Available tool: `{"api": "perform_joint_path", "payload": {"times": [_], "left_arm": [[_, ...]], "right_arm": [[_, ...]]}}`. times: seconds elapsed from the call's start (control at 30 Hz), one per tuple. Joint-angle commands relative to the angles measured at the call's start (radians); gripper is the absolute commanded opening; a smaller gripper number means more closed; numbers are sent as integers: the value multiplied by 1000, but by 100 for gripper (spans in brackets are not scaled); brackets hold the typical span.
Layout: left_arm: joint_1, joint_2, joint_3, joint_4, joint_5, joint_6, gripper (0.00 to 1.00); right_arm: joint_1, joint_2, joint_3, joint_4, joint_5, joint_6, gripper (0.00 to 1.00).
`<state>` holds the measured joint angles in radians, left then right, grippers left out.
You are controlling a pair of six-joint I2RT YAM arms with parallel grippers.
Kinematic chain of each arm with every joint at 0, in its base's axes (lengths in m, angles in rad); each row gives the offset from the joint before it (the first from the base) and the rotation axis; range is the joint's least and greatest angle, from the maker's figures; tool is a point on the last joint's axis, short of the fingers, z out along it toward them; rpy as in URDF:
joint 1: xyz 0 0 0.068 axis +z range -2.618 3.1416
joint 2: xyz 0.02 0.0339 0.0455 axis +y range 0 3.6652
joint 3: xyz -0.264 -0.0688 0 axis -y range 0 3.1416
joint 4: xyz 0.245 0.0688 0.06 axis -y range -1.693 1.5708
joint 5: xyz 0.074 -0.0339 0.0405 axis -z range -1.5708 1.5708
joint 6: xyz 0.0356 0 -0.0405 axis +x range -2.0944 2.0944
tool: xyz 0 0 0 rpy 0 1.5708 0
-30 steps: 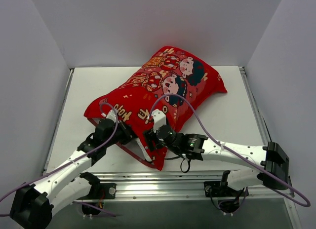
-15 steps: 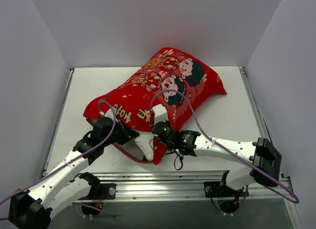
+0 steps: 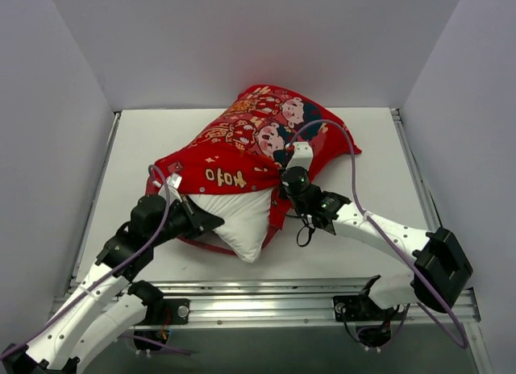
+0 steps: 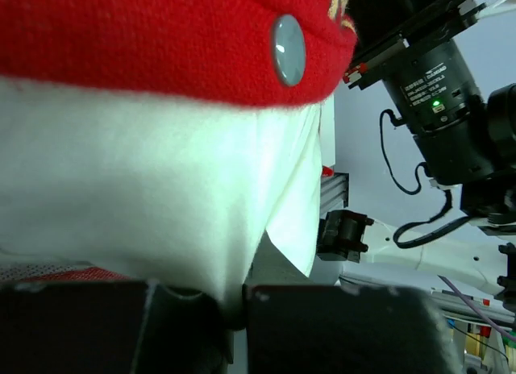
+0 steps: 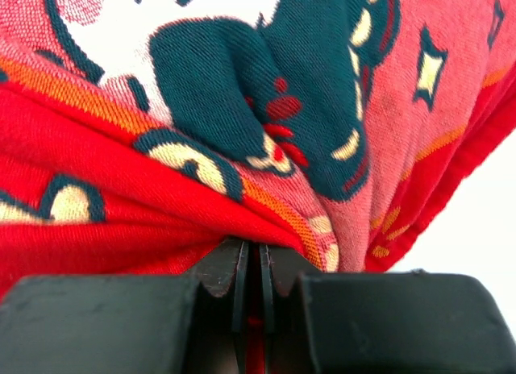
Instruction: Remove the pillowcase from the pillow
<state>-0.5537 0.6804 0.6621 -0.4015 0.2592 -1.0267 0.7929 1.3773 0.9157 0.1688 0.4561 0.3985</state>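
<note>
Pillowcase (image 3: 258, 144) at centre frame, its lower hem pinched at the right end by the clenched right gripper (image 3: 284, 180), with the left gripper (image 3: 211, 222), lower left, clamping the bare corner of the pillow (image 3: 240, 217) below that hem.

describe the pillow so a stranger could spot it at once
On the white table, find the big red printed pillowcase. The pillow is the plump white corner poking out of its near end, pinched by the left tool. Unlike the pillowcase, it is plain and unprinted.
</note>
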Motion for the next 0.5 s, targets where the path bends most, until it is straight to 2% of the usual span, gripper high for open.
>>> {"api": "perform_joint_path", "payload": {"times": [0.0, 0.1, 0.2, 0.3, 0.37, 0.43, 0.47], "left_arm": [[9, -65, 96, 88, 56, -12, 2], [12, 14, 157, 81, 182, 22, 2], [11, 59, 221, 30, 230, 76, 2], [12, 48, 222, -63, 171, 135, 2], [12, 45, 187, -112, 95, 181, 2], [12, 42, 145, -138, 48, 188, 2], [12, 42, 98, -126, 45, 183, 2]], "right_arm": [[-69, -50, -109, -17, 104, 19, 0], [-122, -67, -159, -28, 105, 55, 0], [-210, -61, -172, -40, 57, 89, 0], [-235, -57, -112, -100, -40, 94, 0], [-215, -82, -86, -95, -118, 33, 1], [-157, -109, -48, -80, -225, -24, 6], [-134, -128, -29, -80, -247, -38, 12]]}}
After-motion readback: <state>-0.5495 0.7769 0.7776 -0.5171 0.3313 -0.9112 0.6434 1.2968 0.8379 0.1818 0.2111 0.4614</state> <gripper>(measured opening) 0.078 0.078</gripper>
